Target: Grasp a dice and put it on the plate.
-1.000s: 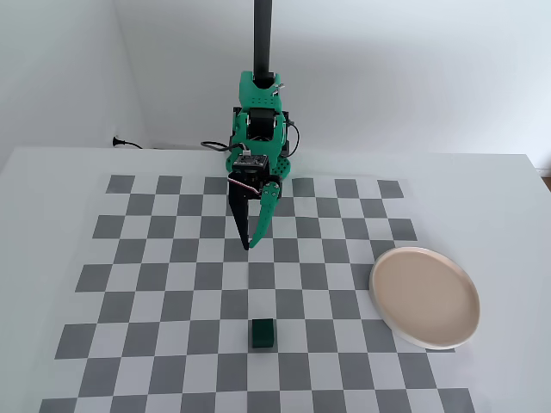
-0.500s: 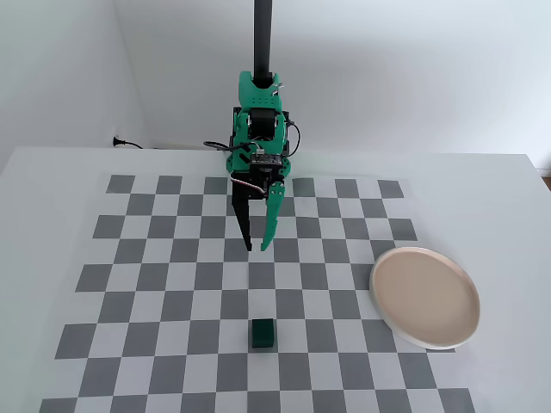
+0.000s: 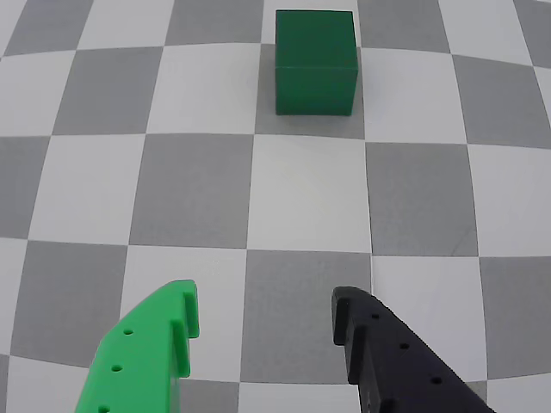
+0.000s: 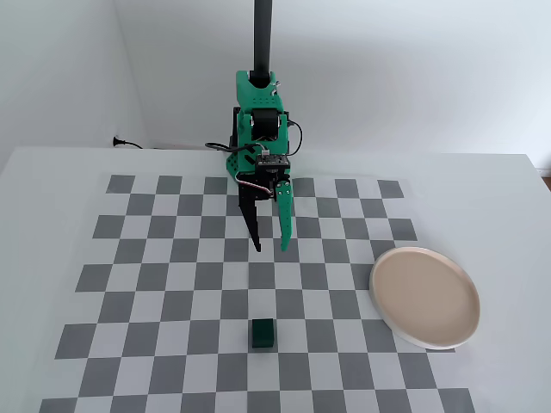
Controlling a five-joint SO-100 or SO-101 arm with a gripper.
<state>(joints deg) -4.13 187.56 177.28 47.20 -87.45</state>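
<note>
The dice [image 4: 263,333] is a small dark green cube resting on the checkered mat, near the front centre in the fixed view. In the wrist view the dice [image 3: 316,62] sits at the top, well ahead of the fingertips. My gripper [image 4: 269,249] hangs above the mat about three squares behind the dice, open and holding nothing. Seen from the wrist, the gripper [image 3: 263,308] shows a bright green finger [image 3: 155,353] on the left and a black finger [image 3: 383,357] on the right. The beige-pink plate [image 4: 424,296] lies at the right edge of the mat, away from both.
A grey-and-white checkered mat [image 4: 155,284] covers the white table. The arm's base and a black post [image 4: 263,34] stand at the back centre against a white wall. A cable [image 4: 129,144] lies at the back left.
The fingers have spread from nearly together to clearly apart. The gripper has drifted slightly right. The dice and plate have not moved.
</note>
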